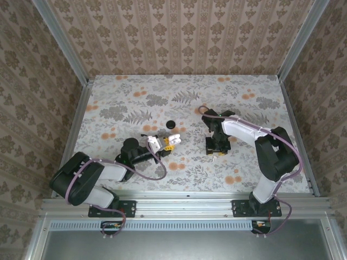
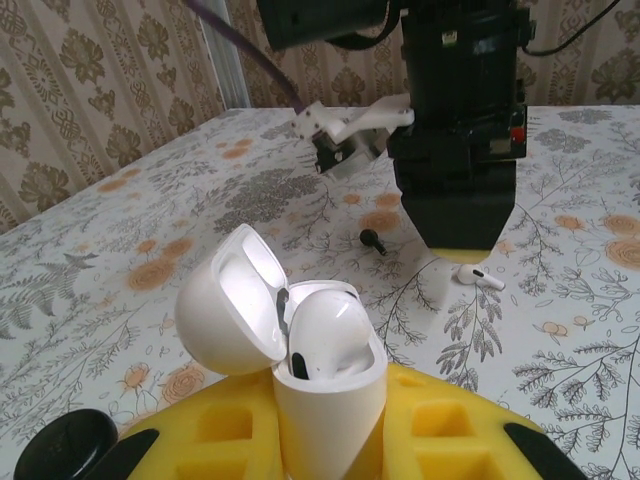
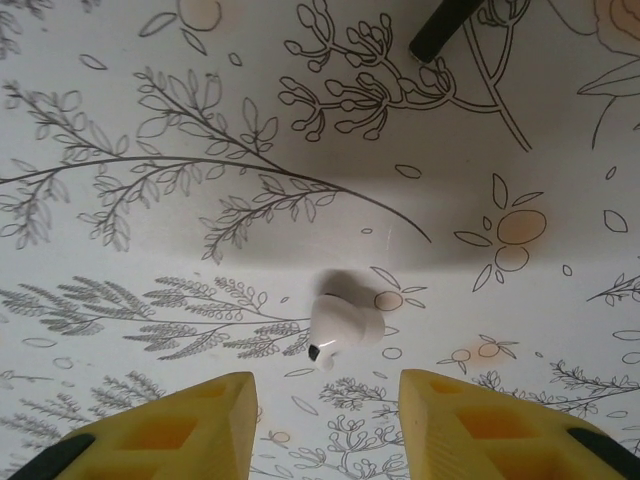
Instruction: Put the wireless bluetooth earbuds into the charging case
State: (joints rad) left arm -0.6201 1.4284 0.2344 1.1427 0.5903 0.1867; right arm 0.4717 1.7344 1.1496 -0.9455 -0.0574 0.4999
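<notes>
The white charging case stands upright with its lid swung open, and my left gripper is shut on its lower body between yellow fingers. One white earbud sits in the case. A second white earbud lies on the table, also seen from the left wrist beneath the right arm. My right gripper hovers over it, open, with a yellow finger on either side and not touching it. From above, the left gripper is mid-table and the right gripper is to its right.
A small black round piece lies on the floral tablecloth behind the left gripper. A small black item rests on the table under the right arm. Patterned walls close in the table on three sides.
</notes>
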